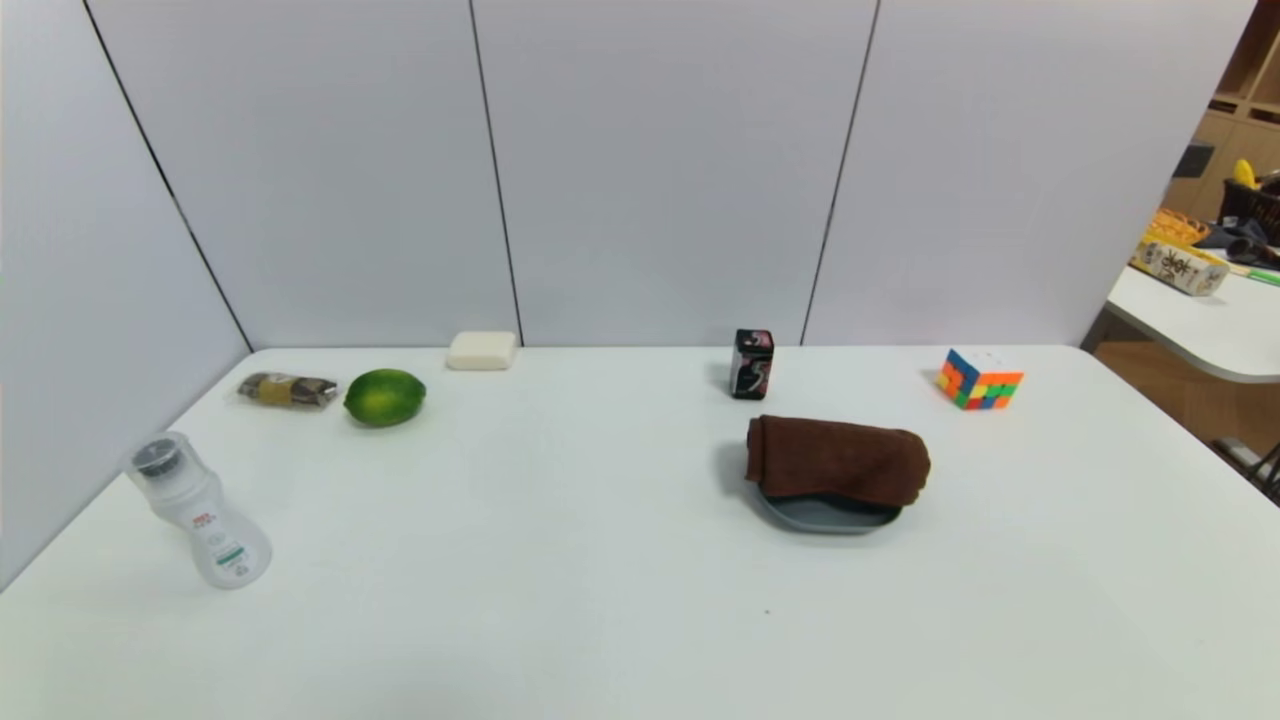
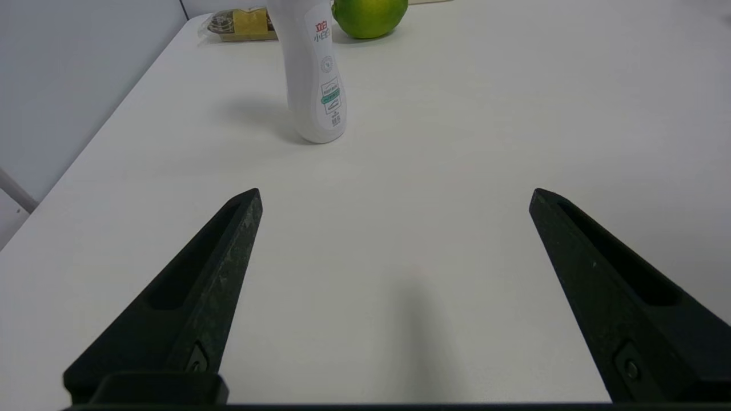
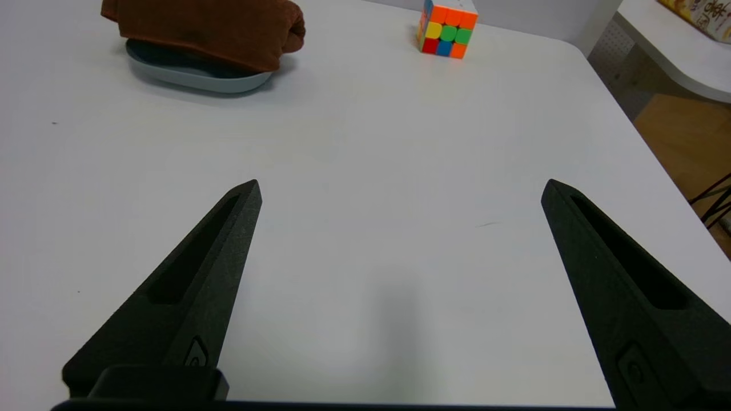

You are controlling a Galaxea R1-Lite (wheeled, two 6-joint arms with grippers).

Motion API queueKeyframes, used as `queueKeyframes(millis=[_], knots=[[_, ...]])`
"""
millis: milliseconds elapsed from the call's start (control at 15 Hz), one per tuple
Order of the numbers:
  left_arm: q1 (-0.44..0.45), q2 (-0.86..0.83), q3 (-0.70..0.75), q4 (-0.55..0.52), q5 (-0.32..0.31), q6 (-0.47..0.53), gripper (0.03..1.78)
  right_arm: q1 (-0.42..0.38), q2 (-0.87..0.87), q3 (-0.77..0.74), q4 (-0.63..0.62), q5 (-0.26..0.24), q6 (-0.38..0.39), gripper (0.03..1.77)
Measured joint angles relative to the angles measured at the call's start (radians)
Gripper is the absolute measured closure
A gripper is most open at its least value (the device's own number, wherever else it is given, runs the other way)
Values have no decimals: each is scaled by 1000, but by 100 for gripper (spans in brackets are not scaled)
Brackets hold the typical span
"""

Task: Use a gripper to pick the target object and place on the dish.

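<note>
Nearest, the left end effector hangs low over the white counter with its two black fingers spread wide and nothing between them. The right end effector sits the same way at the near right part of the counter, fingers apart and holding nothing. Neither shows in the head view.

Ahead of the left end effector a white plastic bottle stands upright near the left edge. Right of centre, the dark brown rolled towel lies across the grey-blue dish, covering most of it, with only the near rim visible.

Farther back on the left lie a small wrapped packet and, just beside it, a green lime. Behind the towel stands a small black box, with a colourful puzzle cube off to its right. A white soap bar rests at the back wall
</note>
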Motion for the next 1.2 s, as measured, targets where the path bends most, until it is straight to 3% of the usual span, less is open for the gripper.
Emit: queueKeyframes(millis=[400, 1200], knots=[[0, 0, 0, 0, 0, 0, 12, 7, -159, 41, 60, 6, 31, 10], [0, 0, 0, 0, 0, 0, 12, 7, -178, 42, 66, 0, 39, 10]])
